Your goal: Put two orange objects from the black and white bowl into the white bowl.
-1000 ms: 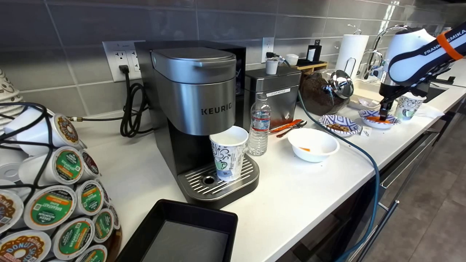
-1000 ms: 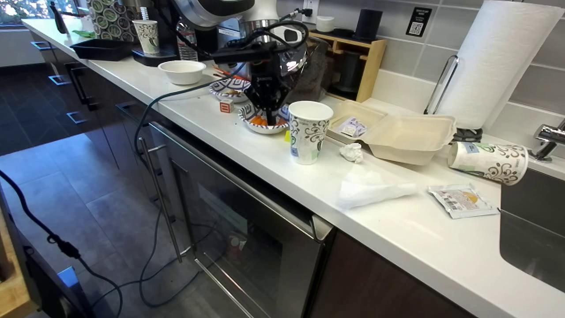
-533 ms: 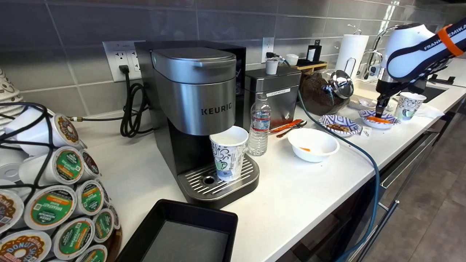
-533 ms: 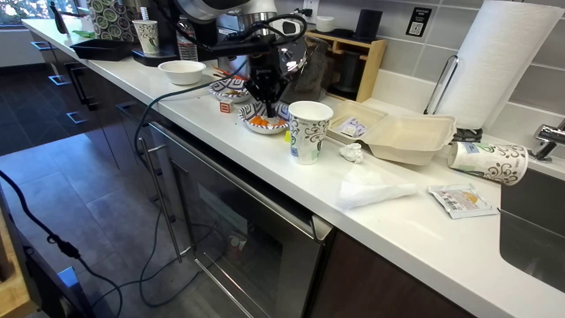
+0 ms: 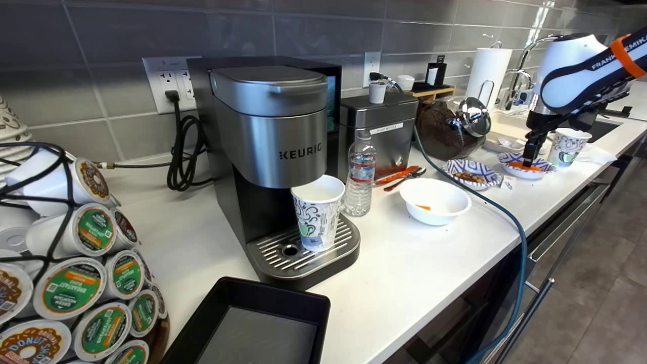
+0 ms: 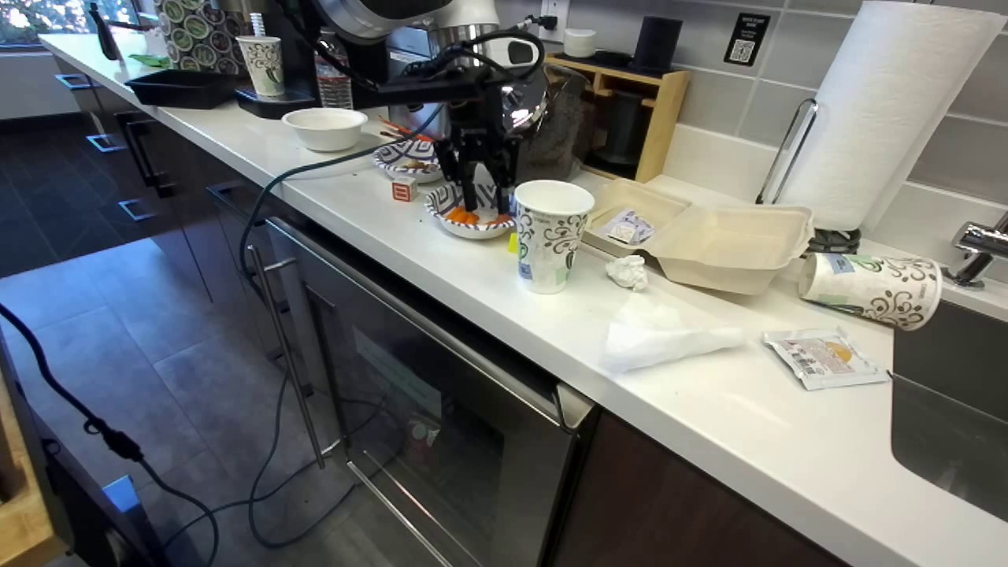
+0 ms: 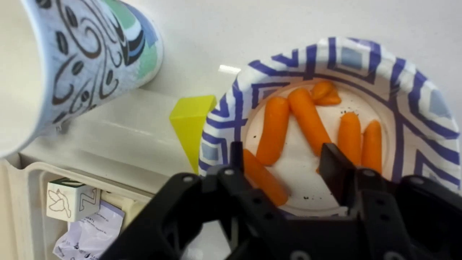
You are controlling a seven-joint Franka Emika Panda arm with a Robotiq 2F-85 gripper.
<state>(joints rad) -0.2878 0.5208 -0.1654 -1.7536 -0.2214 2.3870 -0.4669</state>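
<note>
Several orange carrot pieces (image 7: 273, 126) lie in the black and white bowl (image 7: 223, 122), whose pattern looks dark blue in the wrist view. My gripper (image 7: 282, 145) is open just over this bowl, its fingers (image 7: 237, 155) apart. One carrot (image 7: 265, 178) lies close beside the left-hand finger in the wrist view; whether they touch I cannot tell. The right-hand finger hides parts of other carrots. Nothing is gripped. Farther along the counter stands the white bowl (image 5: 437, 217), seen in both exterior views, with one orange piece (image 5: 423, 207) showing inside.
A patterned paper cup (image 6: 551, 244) stands close beside the black and white bowl. Another patterned bowl (image 6: 429, 169) holding nut-like bits sits between it and the white bowl. A cable (image 5: 498, 205) crosses the counter there. A takeout box (image 6: 709, 244) lies behind the cup.
The gripper, shut and low in the patterned bowl a second ago, rose slightly, and its fingers have since spread apart. The bowls and the orange piece in the white bowl have not moved.
</note>
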